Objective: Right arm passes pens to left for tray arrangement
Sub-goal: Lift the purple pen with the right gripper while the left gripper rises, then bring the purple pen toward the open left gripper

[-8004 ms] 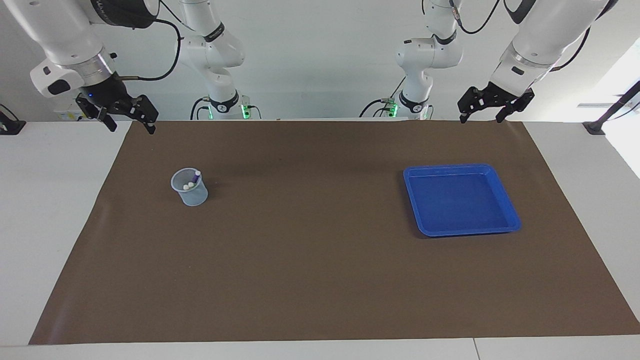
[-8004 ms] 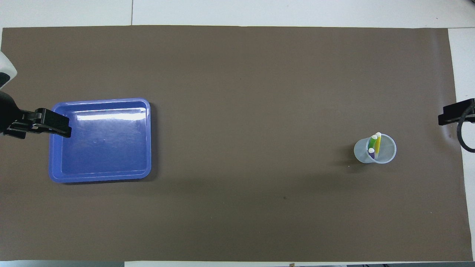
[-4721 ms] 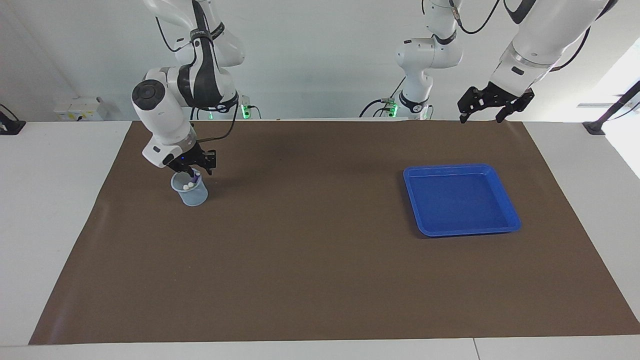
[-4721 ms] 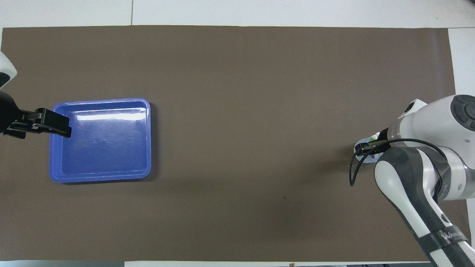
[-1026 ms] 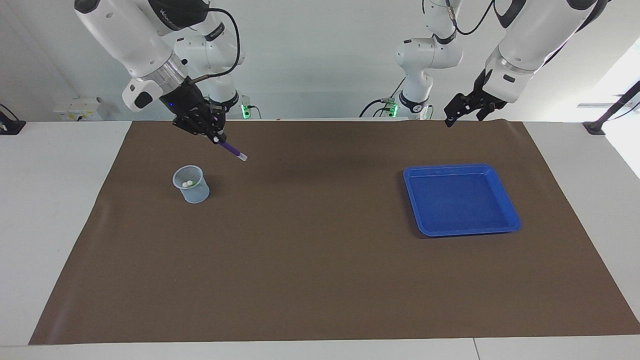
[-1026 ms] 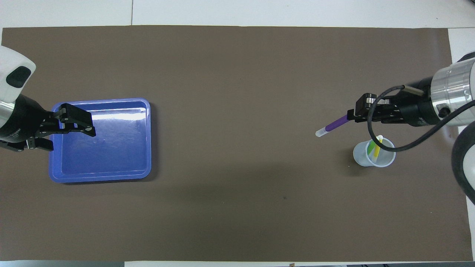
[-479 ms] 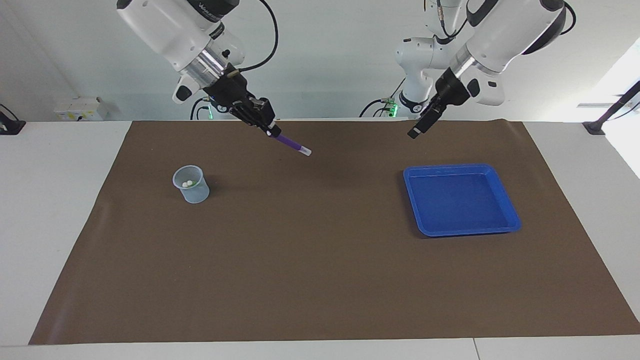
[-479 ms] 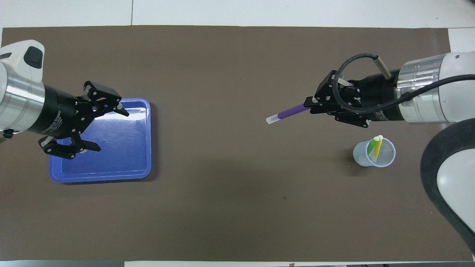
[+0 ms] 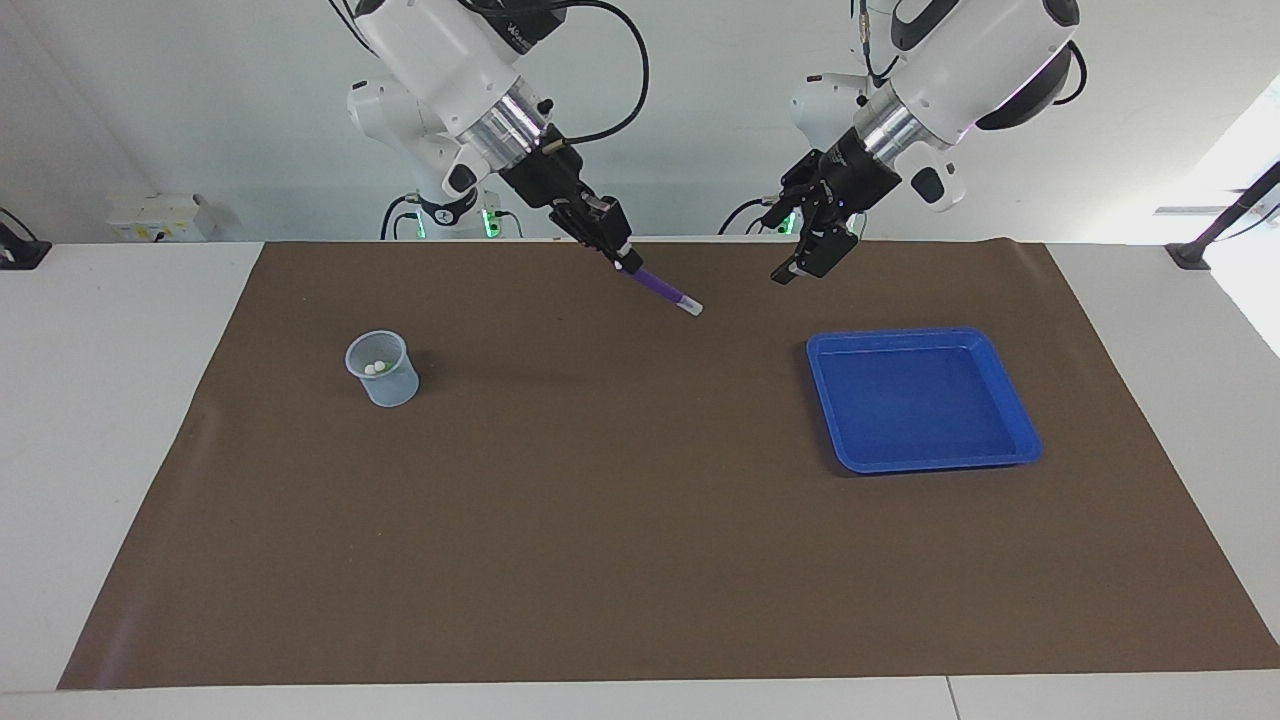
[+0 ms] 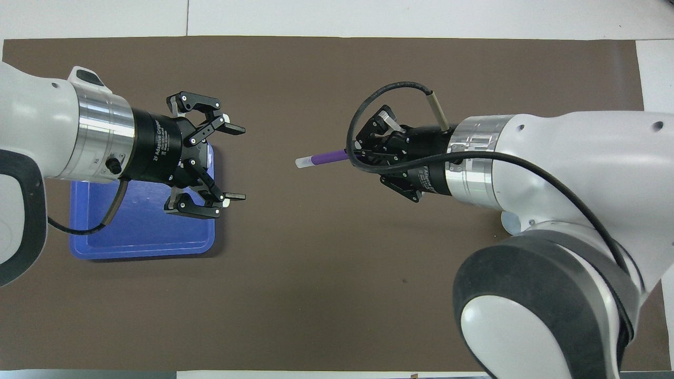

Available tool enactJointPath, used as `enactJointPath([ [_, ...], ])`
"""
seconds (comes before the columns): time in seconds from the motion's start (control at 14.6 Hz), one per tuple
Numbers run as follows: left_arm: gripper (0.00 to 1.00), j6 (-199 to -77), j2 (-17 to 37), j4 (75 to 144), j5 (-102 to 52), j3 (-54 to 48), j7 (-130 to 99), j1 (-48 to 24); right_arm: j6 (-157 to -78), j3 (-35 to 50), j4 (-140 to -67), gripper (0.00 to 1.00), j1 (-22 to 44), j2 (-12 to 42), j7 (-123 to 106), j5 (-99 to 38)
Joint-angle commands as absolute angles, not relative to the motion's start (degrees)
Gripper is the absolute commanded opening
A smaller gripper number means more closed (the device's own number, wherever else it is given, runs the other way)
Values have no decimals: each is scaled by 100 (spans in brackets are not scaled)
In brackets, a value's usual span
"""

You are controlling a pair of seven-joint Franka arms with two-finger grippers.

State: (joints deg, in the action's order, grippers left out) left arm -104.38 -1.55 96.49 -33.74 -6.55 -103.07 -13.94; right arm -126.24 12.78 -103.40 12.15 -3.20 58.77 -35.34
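Note:
My right gripper [image 9: 622, 262] [image 10: 354, 154] hangs over the middle of the brown mat, shut on one end of the purple pen [image 9: 662, 291] [image 10: 325, 157]. The pen's pale tip points toward the left gripper. My left gripper [image 9: 795, 262] [image 10: 233, 162] hangs open, with nothing between its fingers, over the mat beside the blue tray [image 9: 922, 400] [image 10: 142, 231], a short gap from the pen's tip. The tray holds nothing. Two more pens [image 9: 375, 368] show only their whitish tops in the cup [image 9: 384, 370]; the overhead view hides them under the right arm.
The translucent cup stands on the mat toward the right arm's end. My two white arms [image 9: 850, 110] with green base lights stand at the robots' edge of the table. The brown mat [image 9: 620, 520] covers most of the tabletop.
My right gripper has carried the purple pen away from the cup to over the middle of the mat. My left gripper has swung in from over the tray toward the pen, still open.

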Motion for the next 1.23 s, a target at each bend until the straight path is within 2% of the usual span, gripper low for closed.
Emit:
enactJointPath([
  [0.0,100,-10862,-228,10132,-3822,-642,-10512,-1415,-12700,1283,-10468,0,1186,-448,5993,-3683],
  [0.27,100,-11731,-264,10546,-4297,-650,-10512,-1538,-12727,1283,-10468,0,1388,-448,6126,-3683],
  [0.41,100,-12136,-229,10617,-4298,-659,-10476,-1879,-12726,1283,-10476,0,1397,-457,6126,-3683],
  [0.75,100,-11584,-264,10582,-4271,-677,-10354,-2083,-12726,1283,-10477,0,1494,-466,6100,-3683],
  [1.03,100,-12050,-264,10617,-4280,-712,-10538,-2188,-12727,1283,-10494,0,1485,-466,6073,-3683],
  [1.16,94,-12015,-255,10600,-4272,-712,-10564,-2206,-12727,1283,-10494,0,1477,-466,6047,-3683],
])
